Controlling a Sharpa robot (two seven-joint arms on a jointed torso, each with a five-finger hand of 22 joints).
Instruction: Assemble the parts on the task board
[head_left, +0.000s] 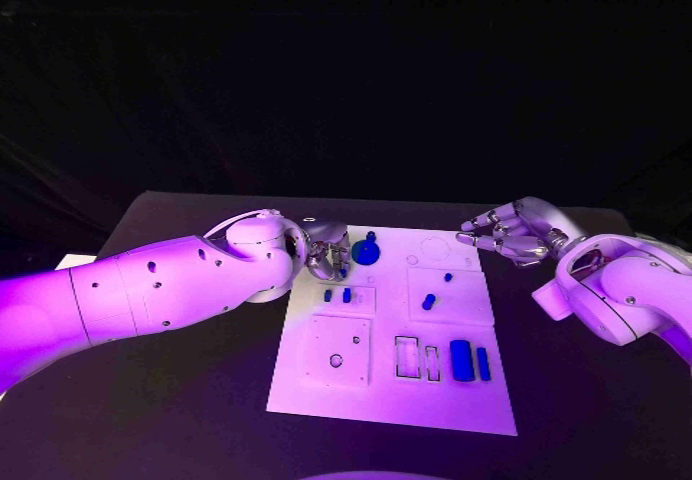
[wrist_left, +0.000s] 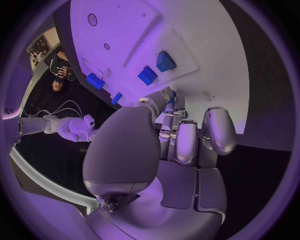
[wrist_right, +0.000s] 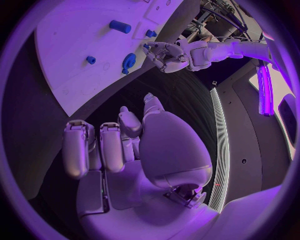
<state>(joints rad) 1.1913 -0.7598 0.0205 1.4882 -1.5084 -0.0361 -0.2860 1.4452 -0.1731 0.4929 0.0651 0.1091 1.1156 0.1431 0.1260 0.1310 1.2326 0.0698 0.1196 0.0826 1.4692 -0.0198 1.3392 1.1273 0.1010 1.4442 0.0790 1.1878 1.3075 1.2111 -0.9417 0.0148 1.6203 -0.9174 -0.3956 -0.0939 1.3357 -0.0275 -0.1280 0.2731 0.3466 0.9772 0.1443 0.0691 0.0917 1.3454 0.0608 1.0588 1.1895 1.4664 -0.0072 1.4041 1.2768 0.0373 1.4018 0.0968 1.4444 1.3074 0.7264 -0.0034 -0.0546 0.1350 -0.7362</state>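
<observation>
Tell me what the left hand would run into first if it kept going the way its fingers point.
Most likely the small blue part at its fingertips: the left hand sits just beside it, fingers toward it. Whether they already touch is unclear.

The task board (head_left: 462, 400) looks smooth, matt plastic; the table (head_left: 188, 410) is matt black.

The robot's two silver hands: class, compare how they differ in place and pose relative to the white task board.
The left silver hand reaches over the white task board's far left corner, beside a round blue part; the right silver hand hovers off the board's far right edge, over the black table. The left hand's fingers point down at the board; the right hand's fingers curl sideways toward it. Both hold nothing.
</observation>
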